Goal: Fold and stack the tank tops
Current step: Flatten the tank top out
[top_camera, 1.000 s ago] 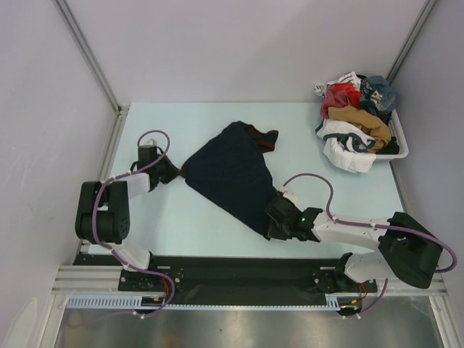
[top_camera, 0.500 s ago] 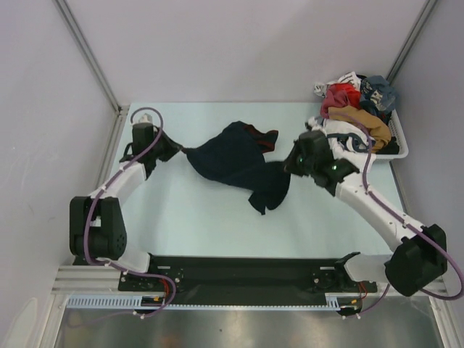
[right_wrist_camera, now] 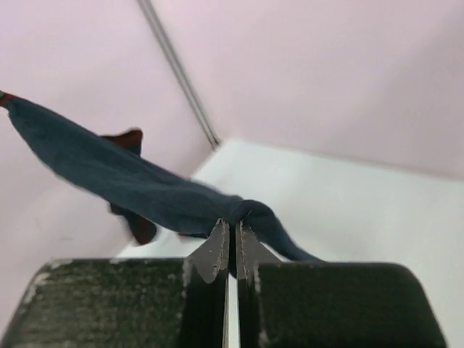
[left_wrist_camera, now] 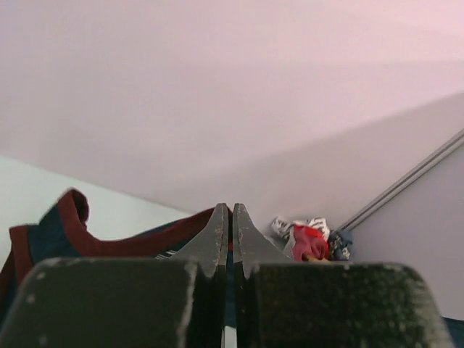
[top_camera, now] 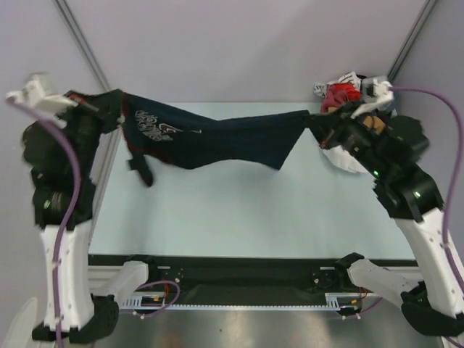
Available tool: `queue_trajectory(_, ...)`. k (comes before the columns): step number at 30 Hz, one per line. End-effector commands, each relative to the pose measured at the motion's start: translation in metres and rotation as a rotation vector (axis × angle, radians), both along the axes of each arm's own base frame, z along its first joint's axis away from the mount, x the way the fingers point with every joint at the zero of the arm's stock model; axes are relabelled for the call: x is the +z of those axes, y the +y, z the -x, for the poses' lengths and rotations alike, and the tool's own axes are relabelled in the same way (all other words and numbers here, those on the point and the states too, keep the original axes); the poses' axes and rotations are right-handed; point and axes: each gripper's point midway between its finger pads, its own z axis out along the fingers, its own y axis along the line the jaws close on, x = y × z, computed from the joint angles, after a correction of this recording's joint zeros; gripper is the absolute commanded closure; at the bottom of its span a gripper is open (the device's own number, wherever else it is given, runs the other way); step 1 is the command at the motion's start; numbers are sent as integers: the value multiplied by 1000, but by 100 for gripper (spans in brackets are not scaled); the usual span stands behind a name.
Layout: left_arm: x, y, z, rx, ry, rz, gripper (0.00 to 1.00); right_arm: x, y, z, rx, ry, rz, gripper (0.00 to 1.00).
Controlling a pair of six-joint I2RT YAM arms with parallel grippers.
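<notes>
The dark navy tank top (top_camera: 217, 141) with maroon trim hangs stretched in the air between both raised arms, above the back of the table. My left gripper (top_camera: 119, 109) is shut on its left end, where a pale print and a dangling strap show. My right gripper (top_camera: 313, 119) is shut on its right end. In the left wrist view the jaws (left_wrist_camera: 231, 217) pinch the navy and maroon cloth (left_wrist_camera: 65, 225). In the right wrist view the jaws (right_wrist_camera: 232, 228) pinch bunched navy cloth (right_wrist_camera: 130, 185). The white tank top is not told apart in the pile.
A white tray (top_camera: 399, 141) at the back right holds a heap of clothes (top_camera: 348, 98), red, orange, white and blue, partly hidden by my right arm. The pale table (top_camera: 239, 210) lies below. Walls close in on the left, back and right.
Both arms have risen and spread apart, lifting the navy tank top off the table and stretching it out in the air. One second ago it lay on the table.
</notes>
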Motion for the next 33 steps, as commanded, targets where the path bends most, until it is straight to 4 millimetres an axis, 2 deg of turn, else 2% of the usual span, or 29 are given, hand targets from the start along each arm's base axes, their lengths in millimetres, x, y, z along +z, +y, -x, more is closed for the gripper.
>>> queue_trajectory(1,30,17,59,75,-56,-74,100,68,-15,69,105,-236,-44,100)
queue_trajectory(2,38,19,76,82,-88,-72,100,79,-22,89,125,-270,-62,100)
queue_trajectory(5,45,22,100,93,-130,-64,100,90,-27,110,150,-288,-76,100)
queue_trajectory(6,44,22,102,96,-128,-61,100,90,-27,112,157,-285,-77,100)
queue_trajectory(9,36,22,96,96,-118,-46,100,87,-26,105,143,-267,-67,100)
queue_trajectory(12,19,15,74,60,-83,-40,100,75,-27,77,68,-210,-33,100)
queue_trajectory(13,8,11,62,44,-63,-37,100,67,-25,57,28,-171,-18,100)
queue_trajectory(15,-9,8,39,31,-20,-34,100,51,-22,33,-16,-108,10,100)
queue_trajectory(16,-22,6,24,29,-3,-26,100,35,-19,9,-55,-48,30,100)
queue_trajectory(18,-47,-1,-2,-3,48,-25,100,12,-21,-21,-112,19,50,100)
queue_trajectory(19,-72,-4,-26,-15,88,-13,100,-21,-19,-47,-149,97,78,100)
queue_trajectory(21,-101,-8,-50,-22,130,1,100,-42,-20,-75,-185,125,64,100)
queue_trajectory(22,-119,-10,-66,-23,129,12,100,-60,-27,-92,-193,161,55,100)
queue_trajectory(23,-145,-15,-87,-24,181,10,100,-84,-26,-117,-197,212,11,100)
queue_trajectory(25,-173,-14,-115,11,213,21,100,-112,-38,-146,-180,276,-48,100)
queue_trajectory(26,-210,-18,-139,4,299,17,100,-116,-40,-162,-175,260,-82,100)
queue_trajectory(27,-221,-23,-153,-3,309,17,100,-148,-40,-188,-177,338,-99,100)
queue_trajectory(28,-246,-27,-179,-2,360,19,100,-159,-41,-201,-169,359,-110,100)
queue_trajectory(29,-256,-33,-191,-19,380,29,100,-183,-47,-233,-185,395,-114,100)
queue_trajectory(30,-268,-35,-204,-24,406,30,100,-192,-48,-247,-180,408,-118,100)
queue_trajectory(31,-256,-42,-221,-51,385,38,100,-204,-48,-262,-172,428,-122,100)
queue_trajectory(32,-291,-46,-240,-58,460,37,100,-210,-53,-276,-177,434,-133,100)
queue_trajectory(33,-303,-49,-262,-62,490,35,100,-225,-53,-301,-164,451,-152,100)
